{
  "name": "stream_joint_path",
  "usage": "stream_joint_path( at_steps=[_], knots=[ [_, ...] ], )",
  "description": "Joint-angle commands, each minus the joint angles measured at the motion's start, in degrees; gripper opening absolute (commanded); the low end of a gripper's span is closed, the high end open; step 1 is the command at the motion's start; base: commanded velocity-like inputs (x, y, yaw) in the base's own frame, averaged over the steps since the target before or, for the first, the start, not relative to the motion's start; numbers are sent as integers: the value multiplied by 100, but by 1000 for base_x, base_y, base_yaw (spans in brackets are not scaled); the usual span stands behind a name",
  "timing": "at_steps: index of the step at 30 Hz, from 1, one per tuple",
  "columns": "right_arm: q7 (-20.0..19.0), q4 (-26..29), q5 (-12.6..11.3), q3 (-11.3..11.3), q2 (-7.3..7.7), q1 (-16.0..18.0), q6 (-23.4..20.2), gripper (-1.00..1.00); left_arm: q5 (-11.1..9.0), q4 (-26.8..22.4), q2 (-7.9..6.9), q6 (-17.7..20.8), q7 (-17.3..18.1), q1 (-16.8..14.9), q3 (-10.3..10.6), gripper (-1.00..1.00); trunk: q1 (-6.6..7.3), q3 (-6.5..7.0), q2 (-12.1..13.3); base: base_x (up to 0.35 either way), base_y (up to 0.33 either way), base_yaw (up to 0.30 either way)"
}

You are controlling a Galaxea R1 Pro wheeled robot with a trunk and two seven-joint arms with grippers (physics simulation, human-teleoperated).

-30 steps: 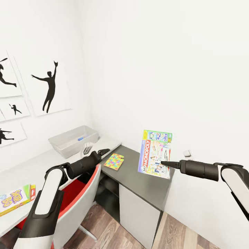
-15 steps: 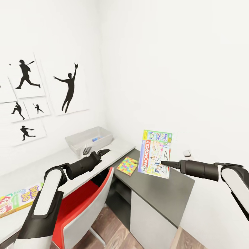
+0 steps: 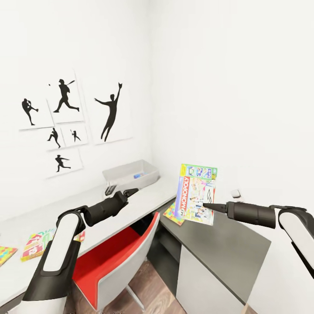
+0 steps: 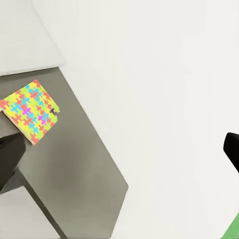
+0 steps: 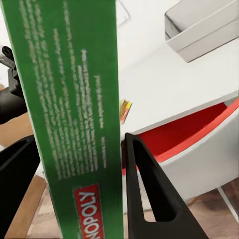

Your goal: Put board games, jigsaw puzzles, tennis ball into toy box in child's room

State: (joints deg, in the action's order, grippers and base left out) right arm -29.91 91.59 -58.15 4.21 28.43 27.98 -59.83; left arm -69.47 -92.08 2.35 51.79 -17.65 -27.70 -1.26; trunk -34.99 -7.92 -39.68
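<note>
white walls (image 3: 226,65), red chair (image 3: 109,257)

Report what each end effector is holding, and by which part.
The right end effector is clamped on the Monopoly board game across its green edge, near a lower corner. The left end effector holds nothing.

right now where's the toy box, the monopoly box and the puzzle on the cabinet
toy box (image 3: 114,176), head view, near wall
monopoly box (image 3: 197,192), head view, printed front
puzzle (image 4: 31,110), left wrist view, middle of its face

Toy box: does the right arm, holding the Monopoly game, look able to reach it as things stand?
Probably not yet: the toy box sits far back on the table, beyond the red chair.
</note>
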Motion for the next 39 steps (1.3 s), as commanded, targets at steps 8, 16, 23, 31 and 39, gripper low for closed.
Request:
stream_joint_path(
  at_steps=[8,16,23,31,39],
  knots=[
    [-67,-2,-12,1,4,6,-17,-100,-61,-1,2,12,-48,-2,-14,100,-2,17,-9,1,0,274],
    [-67,-6,-12,7,3,6,-17,-100,-60,-2,2,-17,-38,5,-15,100,-2,44,-9,0,0,275],
    [-67,-3,-12,20,-3,6,-17,-100,-42,3,-1,-27,-50,9,-8,100,-2,66,-9,0,0,276],
    [-67,-7,-13,31,-4,6,-17,-100,-27,15,-22,-2,-55,19,-14,100,-2,92,-9,85,-58,276],
    [-67,-8,-13,55,-4,6,-17,-100,-19,22,-35,-21,-50,39,-15,100,-2,116,-9,95,-60,278]
  ],
)
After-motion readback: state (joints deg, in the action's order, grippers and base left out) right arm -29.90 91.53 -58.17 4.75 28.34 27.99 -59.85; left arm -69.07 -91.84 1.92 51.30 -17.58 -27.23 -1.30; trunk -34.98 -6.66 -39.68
